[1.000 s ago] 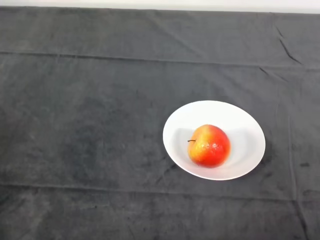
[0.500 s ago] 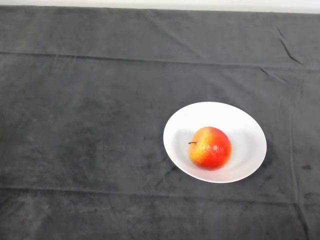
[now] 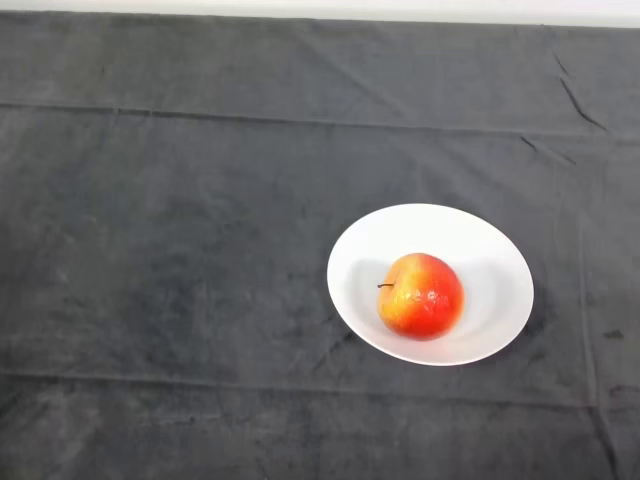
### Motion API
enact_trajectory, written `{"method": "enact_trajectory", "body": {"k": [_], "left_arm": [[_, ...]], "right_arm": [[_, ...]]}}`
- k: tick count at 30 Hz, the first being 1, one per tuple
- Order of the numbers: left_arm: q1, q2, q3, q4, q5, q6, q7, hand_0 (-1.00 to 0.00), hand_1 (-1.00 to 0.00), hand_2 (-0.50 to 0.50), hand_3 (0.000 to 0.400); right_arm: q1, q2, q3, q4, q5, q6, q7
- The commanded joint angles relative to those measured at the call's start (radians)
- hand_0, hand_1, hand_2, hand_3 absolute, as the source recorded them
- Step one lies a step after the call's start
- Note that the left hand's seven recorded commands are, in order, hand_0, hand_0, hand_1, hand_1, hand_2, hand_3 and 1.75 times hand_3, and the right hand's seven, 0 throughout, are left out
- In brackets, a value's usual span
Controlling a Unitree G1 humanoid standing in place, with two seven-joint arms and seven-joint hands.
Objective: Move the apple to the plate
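Note:
A red and yellow apple (image 3: 421,296) lies in the middle of a white plate (image 3: 480,250), its short stem pointing left. The plate sits on the dark cloth, right of the table's centre.
The dark cloth (image 3: 170,250) covers the whole table, with creases running across it. The table's far edge (image 3: 320,16) runs along the top of the view.

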Motion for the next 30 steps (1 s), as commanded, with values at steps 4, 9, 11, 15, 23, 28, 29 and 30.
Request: {"method": "enact_trajectory", "body": {"k": [4,9,11,15,23,28,29,30], "left_arm": [[-0.049,-0.023,0.058,-0.034,0.018,0.013,-0.013,0.00,0.00,0.00,0.000],[-0.053,-0.026,0.063,-0.027,0.022,0.012,-0.020,0.00,0.00,0.00,0.000],[-0.055,-0.027,0.066,-0.026,0.024,0.012,-0.022,0.00,0.00,0.00,0.000],[-0.057,-0.030,0.070,-0.025,0.028,0.012,-0.026,0.00,0.00,0.00,0.000],[-0.059,-0.034,0.079,-0.022,0.033,0.012,-0.035,0.00,0.00,0.00,0.000],[-0.062,-0.038,0.083,-0.021,0.039,0.013,-0.037,0.00,0.00,0.00,0.000],[-0.063,-0.038,0.084,-0.020,0.039,0.013,-0.038,0.00,0.00,0.00,0.000],[-0.063,-0.038,0.085,-0.020,0.040,0.013,-0.039,0.00,0.00,0.00,0.000]], "right_arm": [[-0.011,-0.017,-0.0085,0.000,-0.0090,0.001,-0.0014],[-0.011,-0.017,-0.0084,0.000,-0.0090,0.001,-0.0015],[-0.011,-0.017,-0.0084,0.000,-0.0089,0.001,-0.0015],[-0.011,-0.017,-0.0084,0.000,-0.0089,0.001,-0.0016],[-0.011,-0.017,-0.0084,0.000,-0.0088,0.001,-0.0017],[-0.011,-0.017,-0.0084,0.000,-0.0088,0.001,-0.0017],[-0.011,-0.017,-0.0084,0.000,-0.0088,0.001,-0.0017],[-0.011,-0.017,-0.0084,0.000,-0.0088,0.001,-0.0017]]}}
